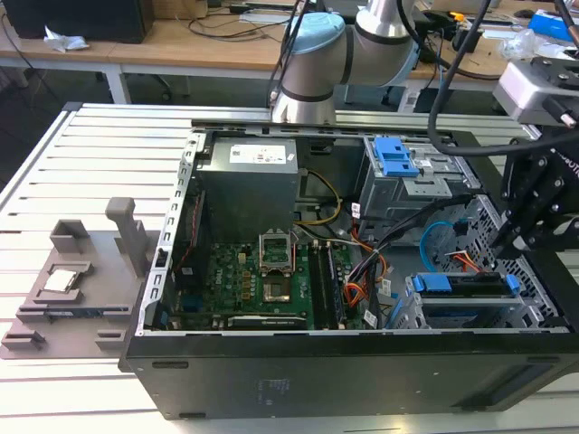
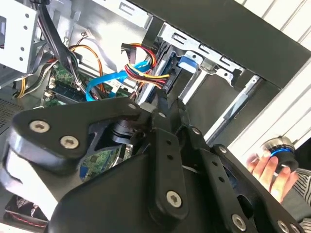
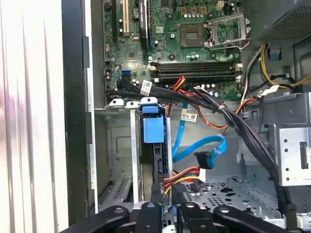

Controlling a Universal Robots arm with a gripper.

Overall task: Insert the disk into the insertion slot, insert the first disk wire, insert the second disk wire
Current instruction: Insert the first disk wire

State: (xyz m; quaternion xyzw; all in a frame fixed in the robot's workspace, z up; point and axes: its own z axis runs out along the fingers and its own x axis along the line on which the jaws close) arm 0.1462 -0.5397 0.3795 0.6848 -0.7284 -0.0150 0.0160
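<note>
1. Your open case (image 1: 344, 371) lies on a slatted metal desk (image 1: 90, 154). Cluttered wooden benches (image 1: 181, 41) stand behind it.
2. The disk (image 1: 461, 286) sits in the slot (image 1: 452, 316), at the exterior view's right.
3. The blue wire (image 3: 197, 145) loops beside the disk, with its dark plug apart from it.
4. The hand (image 2: 170, 104) hangs close to the disk's end. Its fingers are a little apart.

The disk (image 3: 153, 132) sits edge-on, mostly hidden within the insertion slot (image 3: 118, 143).
</note>
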